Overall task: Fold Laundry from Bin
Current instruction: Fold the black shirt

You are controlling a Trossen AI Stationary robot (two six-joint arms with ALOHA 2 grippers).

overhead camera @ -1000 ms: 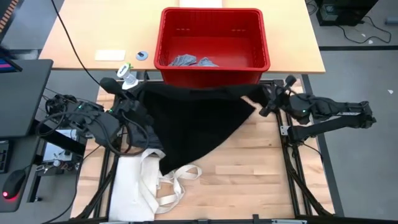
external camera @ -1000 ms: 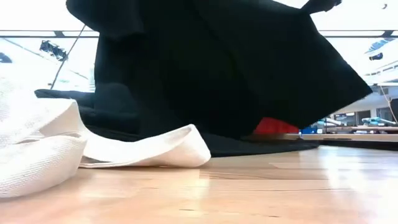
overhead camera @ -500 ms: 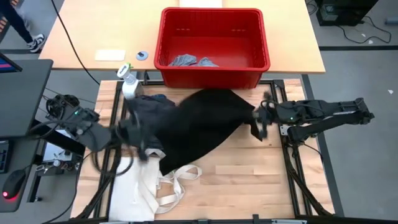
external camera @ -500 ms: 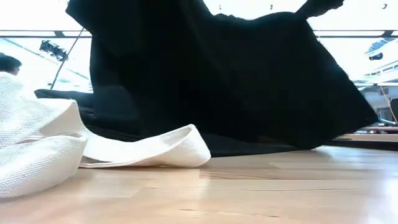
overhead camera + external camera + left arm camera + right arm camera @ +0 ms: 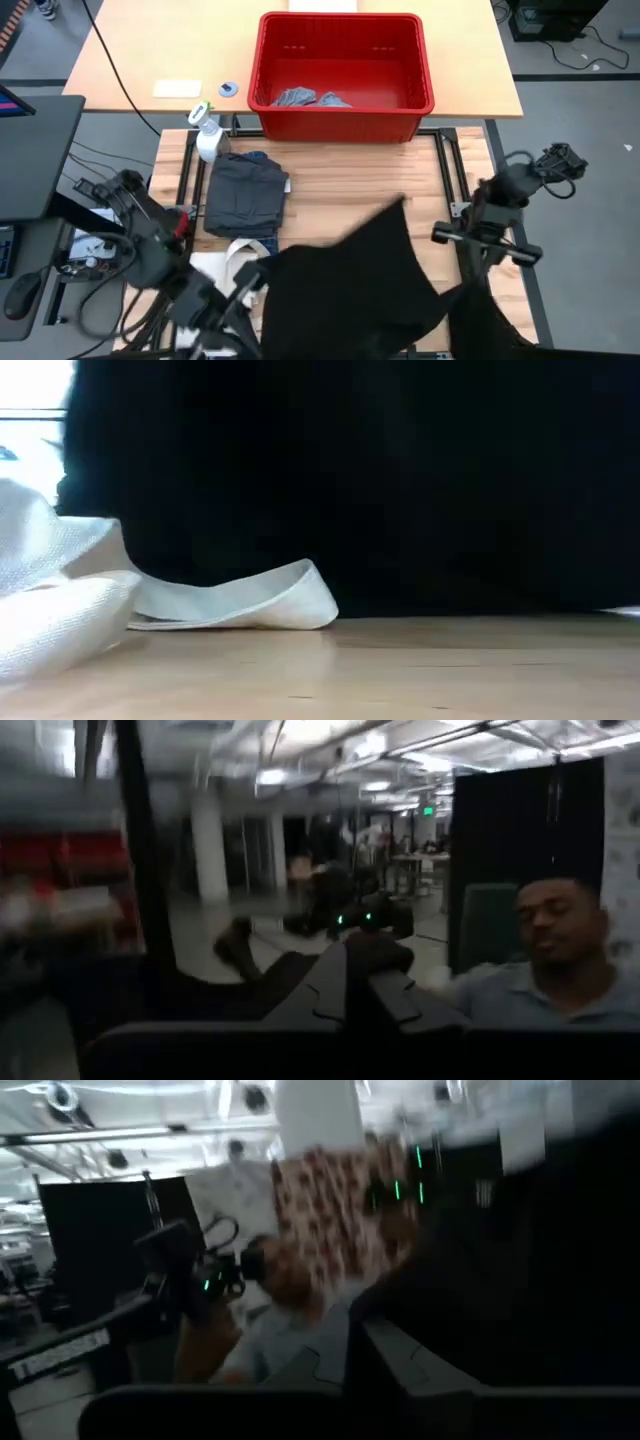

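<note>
- Black garment (image 5: 350, 275): a large dark cloth spread over the near half of the table, reaching to the near edge in the high view. In the low view it fills almost the whole background (image 5: 380, 480) and hangs down close to the tabletop.
- Left gripper (image 5: 350, 982): at the near left corner of the table, raised well above it and close to the black garment's left edge. Its fingers are pressed together; dark cloth lies around them in the left wrist view, but whether they pinch it cannot be told.
- Right gripper (image 5: 345, 1342): at the near right of the table, beside the black garment's right edge. Its fingers are also closed; black cloth covers much of the right wrist view, yet a grip on it cannot be confirmed.
- Bin (image 5: 345, 118): a red tub at the far side of the table, upright, holding small light grey pieces (image 5: 310, 98) on its floor.
- Dark grey piece (image 5: 246, 194): folded flat on the table, left of centre, between the bin and the black garment, with a strip of blue showing at its far edge.
- Tote bag (image 5: 225, 280): cream canvas, at the near left, partly under the black garment; one handle (image 5: 235, 600) curls on the wood in the low view.
- Spray bottle (image 5: 207, 137): stands just beyond the dark grey piece.
- Person (image 5: 545, 970): seen in the room beyond the table.
</note>
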